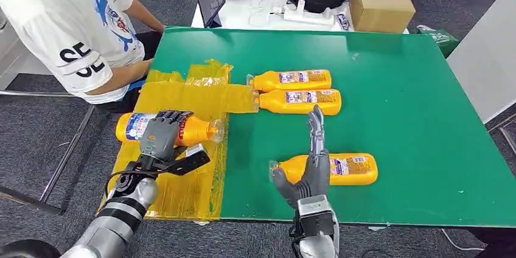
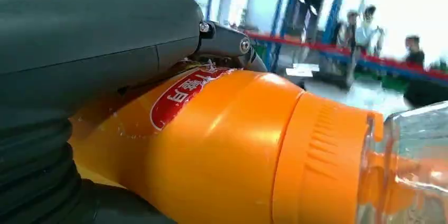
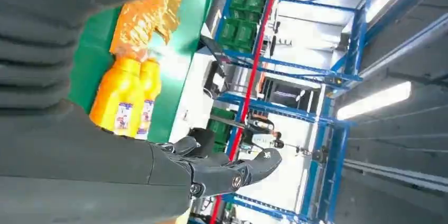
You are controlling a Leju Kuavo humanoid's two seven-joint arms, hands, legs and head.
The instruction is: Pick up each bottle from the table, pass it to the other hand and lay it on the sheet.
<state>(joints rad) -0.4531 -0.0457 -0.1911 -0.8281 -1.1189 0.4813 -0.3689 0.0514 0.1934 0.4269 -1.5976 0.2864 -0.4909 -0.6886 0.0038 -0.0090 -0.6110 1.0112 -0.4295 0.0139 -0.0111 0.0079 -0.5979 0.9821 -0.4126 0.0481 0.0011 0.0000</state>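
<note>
Placing step, by the look of it. Left hand (image 1: 160,136) wrapped over one orange bottle (image 1: 167,129), bottle held on its side above the yellow sheet (image 1: 182,191), cap end toward the green table (image 1: 401,106). From the left wrist view, grip firm around the bottle's body (image 2: 222,150). Not yet resting on the sheet, still moving above it.

Right hand (image 1: 310,170) empty, fingers spread and upright, poised over the nearest bottle (image 1: 341,168) on the table; contact uncertain. Two more bottles (image 1: 295,90) side by side farther back, necks touching the sheet's edge. Person (image 1: 73,27) seated at the far left corner.

Next, likely: set down and release on the left, lift clear without rolling the bottle; lower the right onto the near bottle's body and close round it.
</note>
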